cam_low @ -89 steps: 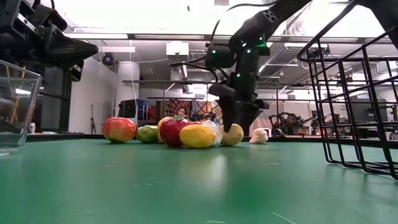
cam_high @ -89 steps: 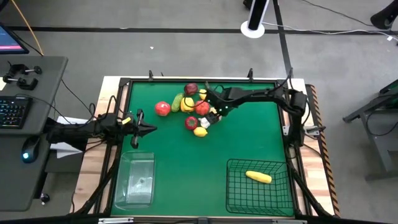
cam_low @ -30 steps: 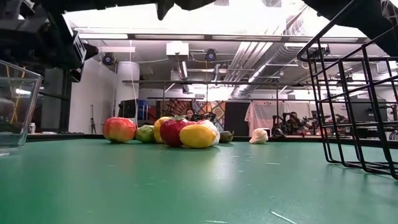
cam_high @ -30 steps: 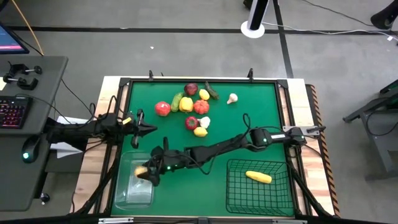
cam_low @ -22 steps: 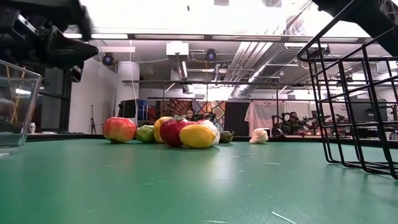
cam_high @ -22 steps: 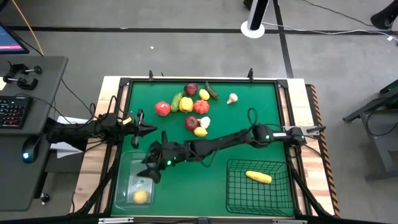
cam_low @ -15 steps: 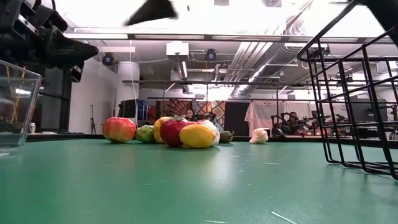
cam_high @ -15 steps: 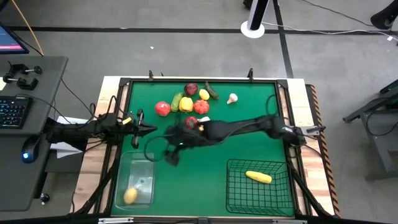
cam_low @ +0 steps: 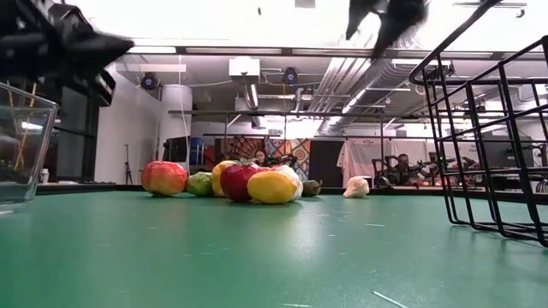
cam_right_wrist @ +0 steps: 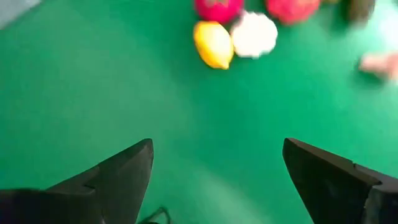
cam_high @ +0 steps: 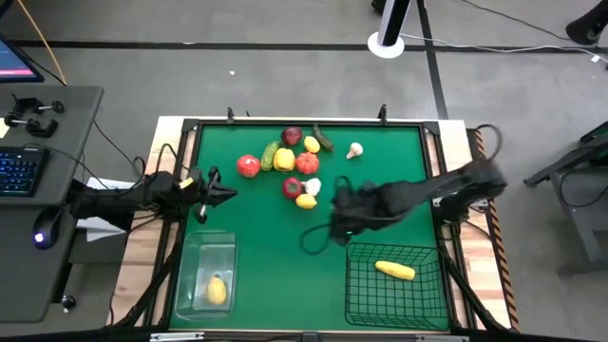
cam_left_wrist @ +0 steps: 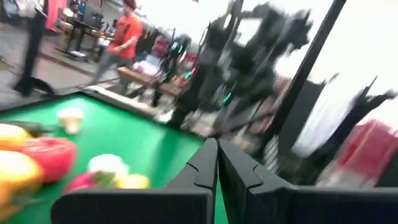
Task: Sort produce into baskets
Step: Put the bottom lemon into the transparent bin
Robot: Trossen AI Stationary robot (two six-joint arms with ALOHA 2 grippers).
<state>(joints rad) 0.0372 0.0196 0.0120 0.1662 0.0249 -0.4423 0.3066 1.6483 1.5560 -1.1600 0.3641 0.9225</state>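
Observation:
The loose produce lies in a cluster at the table's far middle: a red apple [cam_high: 248, 165], a yellow pepper [cam_high: 285, 159], a tomato [cam_high: 308, 162], a garlic [cam_high: 354, 149], and a lemon [cam_high: 305, 200] nearest me. A yellow fruit [cam_high: 217, 290] lies in the clear bin [cam_high: 190, 249] at the near left. A long yellow piece [cam_high: 394, 270] lies in the black wire basket [cam_high: 356, 285] at the near right. My right gripper [cam_high: 337, 217] hangs open and empty over the table's middle; it also shows in the right wrist view [cam_right_wrist: 217, 146]. My left gripper [cam_high: 223, 197] is shut and empty at the left edge.
Bare green table lies between the cluster and the two containers. In the low view the wire basket [cam_low: 497, 145] stands at the right and the clear bin's wall [cam_low: 21, 145] at the left. People and workshop furniture show beyond the far edge.
My right gripper stood over the clear bin with a yellow fruit and has let it go. The fruit has fallen into the bin and rolled about on its floor. The gripper has since swung fast toward the table's right, to the middle of the table.

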